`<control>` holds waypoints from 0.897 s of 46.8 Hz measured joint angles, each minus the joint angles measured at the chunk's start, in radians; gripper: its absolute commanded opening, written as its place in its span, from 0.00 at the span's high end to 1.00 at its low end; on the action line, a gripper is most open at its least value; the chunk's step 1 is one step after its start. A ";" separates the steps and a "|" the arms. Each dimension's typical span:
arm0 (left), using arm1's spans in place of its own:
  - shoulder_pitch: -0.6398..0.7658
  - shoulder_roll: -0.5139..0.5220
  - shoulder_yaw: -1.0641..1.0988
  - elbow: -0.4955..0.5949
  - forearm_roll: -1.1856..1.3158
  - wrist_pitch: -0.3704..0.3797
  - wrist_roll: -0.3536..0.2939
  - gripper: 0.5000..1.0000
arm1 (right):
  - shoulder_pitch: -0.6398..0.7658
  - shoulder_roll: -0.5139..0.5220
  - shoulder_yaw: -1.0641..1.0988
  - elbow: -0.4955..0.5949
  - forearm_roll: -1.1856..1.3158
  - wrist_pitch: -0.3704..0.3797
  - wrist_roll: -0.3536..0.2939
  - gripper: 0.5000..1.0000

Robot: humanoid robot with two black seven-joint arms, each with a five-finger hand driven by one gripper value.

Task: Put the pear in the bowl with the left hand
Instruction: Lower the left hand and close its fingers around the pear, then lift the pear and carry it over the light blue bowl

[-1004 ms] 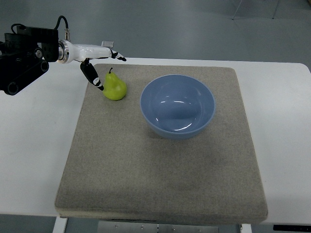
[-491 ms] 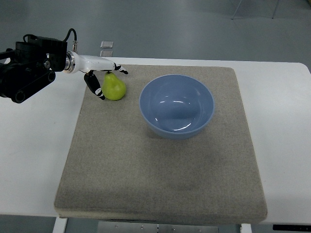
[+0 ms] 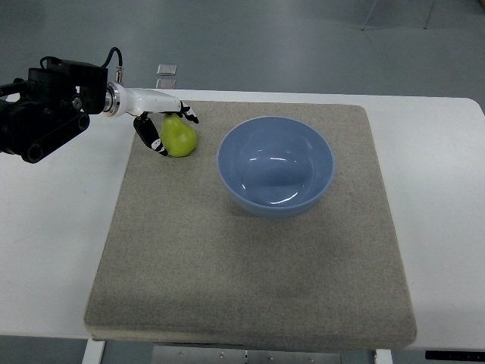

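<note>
A yellow-green pear (image 3: 179, 137) lies on the grey mat (image 3: 250, 250) at its far left corner. My left hand (image 3: 171, 129) comes in from the left edge and closes around the pear: the thumb (image 3: 154, 140) presses its near-left side and the other fingers (image 3: 187, 114) curl over its far side. The pear still rests on the mat. A light blue bowl (image 3: 276, 166) stands empty on the mat to the right of the pear, a short gap away. My right arm does not show.
The mat lies on a white table (image 3: 53, 250) whose bare top runs around it on all sides but the near one. The black forearm and wrist housing (image 3: 45, 106) hang over the table's far left. A small grey block (image 3: 167, 70) sits beyond the far edge.
The hand slid right onto the pear and its fingers curled in from a spread pose to wrap it. The pear stayed in place.
</note>
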State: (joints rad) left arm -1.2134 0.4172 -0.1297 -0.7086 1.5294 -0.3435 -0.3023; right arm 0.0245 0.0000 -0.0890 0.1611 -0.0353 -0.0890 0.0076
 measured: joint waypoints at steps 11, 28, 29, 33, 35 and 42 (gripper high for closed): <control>0.001 -0.002 0.002 0.003 0.001 0.000 0.005 0.95 | 0.000 0.000 0.000 0.000 0.000 0.000 0.000 0.15; -0.016 0.011 0.002 0.003 0.000 0.000 0.005 1.00 | 0.000 0.000 0.000 0.000 0.000 0.000 0.000 0.15; -0.017 0.011 0.002 0.003 0.000 0.000 0.005 1.00 | 0.000 0.000 0.000 0.000 0.000 0.000 0.000 0.15; -0.023 0.012 0.001 0.003 0.000 0.000 0.005 1.00 | 0.000 0.000 0.000 0.000 0.000 0.000 0.000 0.15; -0.028 0.012 0.000 0.001 -0.001 0.000 0.005 1.00 | 0.000 0.000 0.000 0.000 0.000 0.000 0.000 0.15; -0.050 0.012 0.000 -0.009 -0.001 0.000 0.005 1.00 | 0.000 0.000 0.000 0.000 0.000 0.000 0.000 0.15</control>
State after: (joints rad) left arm -1.2639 0.4297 -0.1300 -0.7180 1.5287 -0.3435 -0.2975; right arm 0.0245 0.0000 -0.0890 0.1611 -0.0353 -0.0890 0.0076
